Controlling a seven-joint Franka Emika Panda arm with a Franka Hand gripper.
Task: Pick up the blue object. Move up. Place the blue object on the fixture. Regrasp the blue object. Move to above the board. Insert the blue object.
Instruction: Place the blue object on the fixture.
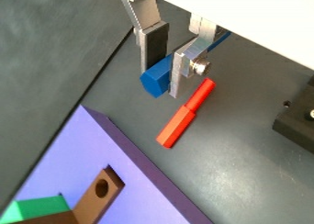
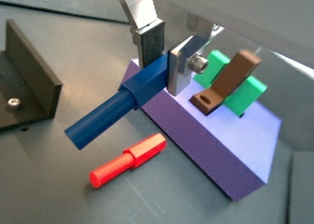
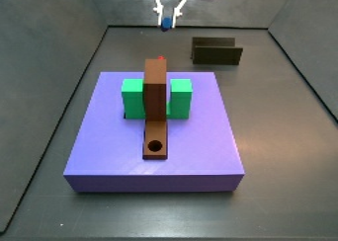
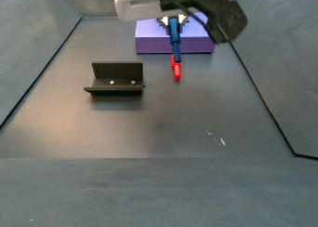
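Currently the tool (image 2: 162,61) is clamped on the blue object (image 2: 114,110), fingers (image 1: 149,46) pinching its upper end; the peg hangs tilted, clear of the floor, in both wrist views. In a side view the tool (image 4: 177,24) sits high near the lilac slab (image 4: 155,43), blue object (image 4: 176,43) hanging below it, just above the red peg (image 4: 177,72). Red peg (image 1: 185,113) lies flat on the floor, beside the slab edge, not touching the blue one. Fixture (image 4: 114,78) stands apart on the floor, nothing on it. Board (image 3: 156,112) stands upright on the slab (image 3: 199,151) between the green blocks (image 3: 179,97), round hole (image 3: 156,146) in its near foot. No readable labels or writing anywhere.
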